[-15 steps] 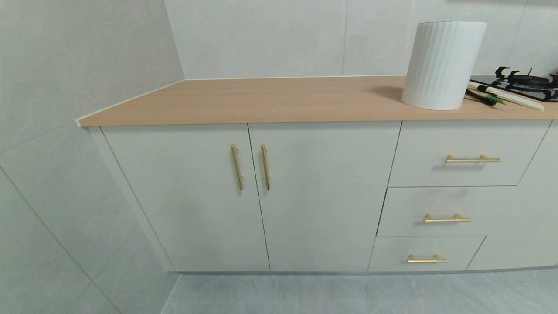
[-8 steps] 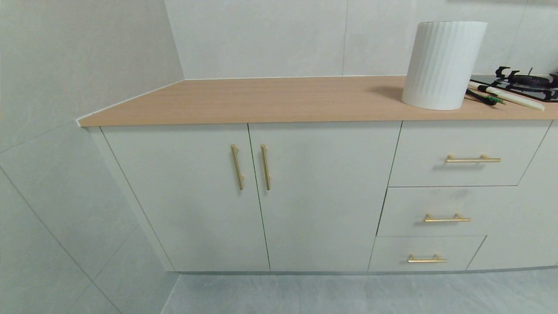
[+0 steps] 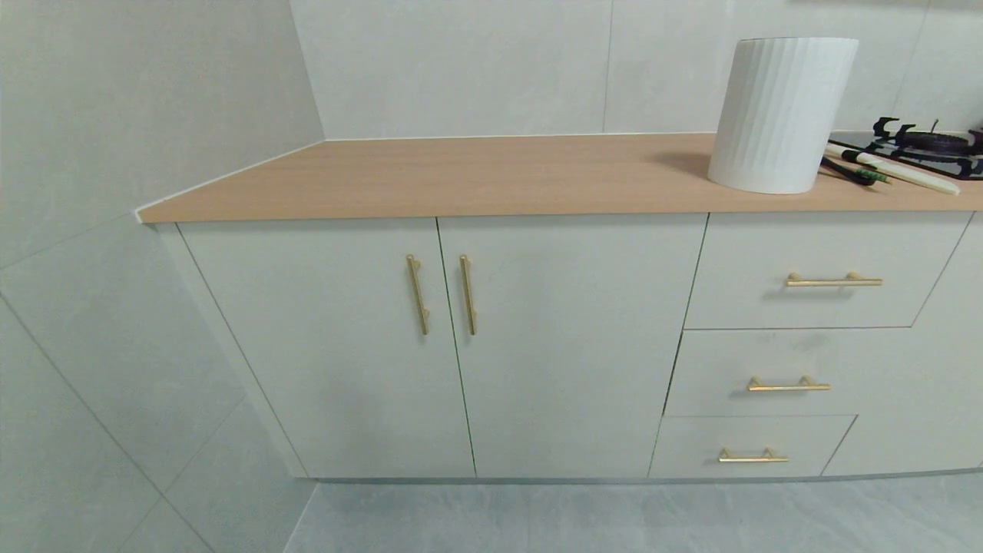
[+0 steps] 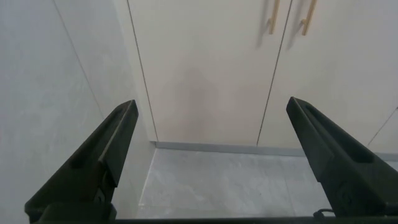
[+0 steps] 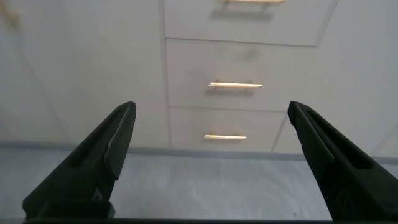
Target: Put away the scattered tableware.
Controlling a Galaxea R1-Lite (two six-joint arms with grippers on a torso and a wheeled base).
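We see the scattered tableware (image 3: 891, 170) at the right end of the wooden countertop (image 3: 461, 177). It is a long cream-coloured piece and slim black ones marked with green. They lie flat, just beside a tall white ribbed container (image 3: 779, 115) and near the black stove grate (image 3: 925, 142). Our left gripper (image 4: 211, 107) hangs low, fingers spread wide, before the cupboard doors (image 4: 205, 74). Our right gripper (image 5: 211, 109) is likewise spread wide, before the drawers (image 5: 242, 62).
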